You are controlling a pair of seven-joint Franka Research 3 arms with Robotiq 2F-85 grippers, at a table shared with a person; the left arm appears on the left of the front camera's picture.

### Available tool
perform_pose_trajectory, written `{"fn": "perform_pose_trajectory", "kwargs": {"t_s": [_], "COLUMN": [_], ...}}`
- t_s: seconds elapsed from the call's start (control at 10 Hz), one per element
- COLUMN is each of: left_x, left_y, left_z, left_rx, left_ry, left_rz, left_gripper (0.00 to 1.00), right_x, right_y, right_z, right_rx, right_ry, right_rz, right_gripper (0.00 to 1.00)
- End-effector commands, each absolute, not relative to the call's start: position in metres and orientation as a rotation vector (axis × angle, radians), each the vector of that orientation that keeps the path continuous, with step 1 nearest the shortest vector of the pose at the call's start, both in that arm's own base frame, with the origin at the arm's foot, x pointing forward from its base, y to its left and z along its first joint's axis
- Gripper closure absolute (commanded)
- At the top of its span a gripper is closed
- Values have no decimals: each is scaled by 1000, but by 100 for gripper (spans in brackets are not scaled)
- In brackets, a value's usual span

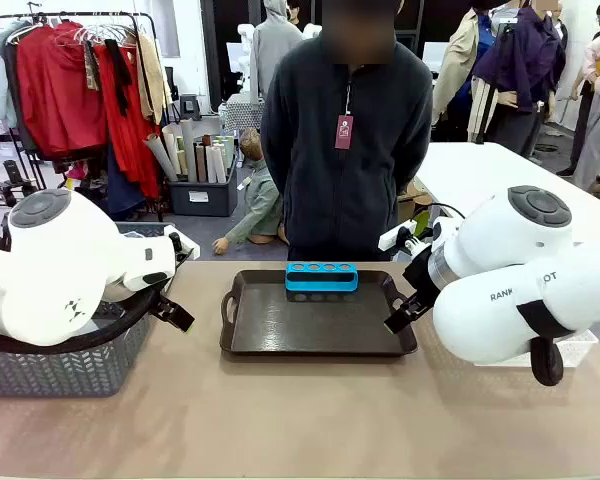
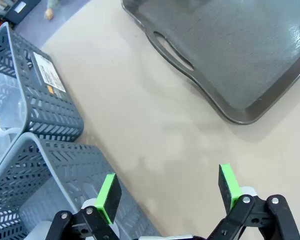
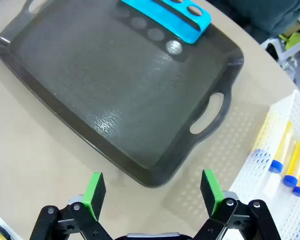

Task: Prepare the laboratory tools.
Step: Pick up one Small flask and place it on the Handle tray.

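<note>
Left wrist view has the left hand [image 2: 168,186] spread wide over the bare tan bench [image 2: 155,125], its green pads [image 2: 109,196] pinching nothing. Two grey baskets [image 2: 50,115] sit on that hand's left in its own picture, the nearer one almost under its left finger. Something clear [image 2: 2,107] lies in the farther one, with too little showing to name it. A dark tray [image 2: 250,65] lies ahead of the hand and to its right, apart from it. Right wrist view has the right hand [image 3: 152,189] spread just as wide and empty, above the bench at the tray's near edge, with a blue rack [image 3: 175,15] at the tray's far side. Yellow tubes with blue caps [image 3: 282,147] lie in a white basket [image 3: 260,195] to the right of this hand, beyond the tray's handle.
</note>
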State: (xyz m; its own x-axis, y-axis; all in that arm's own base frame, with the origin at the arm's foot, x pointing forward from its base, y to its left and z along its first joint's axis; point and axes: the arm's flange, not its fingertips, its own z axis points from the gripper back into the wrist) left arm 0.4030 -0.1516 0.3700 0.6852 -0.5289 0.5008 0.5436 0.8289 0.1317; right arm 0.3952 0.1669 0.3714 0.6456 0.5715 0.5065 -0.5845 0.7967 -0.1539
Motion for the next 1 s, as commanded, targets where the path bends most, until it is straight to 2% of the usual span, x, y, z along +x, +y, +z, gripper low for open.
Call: {"fn": "perform_pose_trajectory", "kwargs": {"t_s": [0.0,0.9], "left_x": [403,403], "left_y": [-152,-152], "left_z": [370,370], "left_rx": [-28,-28], "left_ry": [-552,-552], "left_rz": [-601,-601], "left_gripper": [0,0], "right_x": [395,395], "right_y": [167,167], "right_z": [371,371], "right_rx": [24,24], "right_ry": [-568,-568], "right_rz": [658,658], "right_gripper": [0,0]}}
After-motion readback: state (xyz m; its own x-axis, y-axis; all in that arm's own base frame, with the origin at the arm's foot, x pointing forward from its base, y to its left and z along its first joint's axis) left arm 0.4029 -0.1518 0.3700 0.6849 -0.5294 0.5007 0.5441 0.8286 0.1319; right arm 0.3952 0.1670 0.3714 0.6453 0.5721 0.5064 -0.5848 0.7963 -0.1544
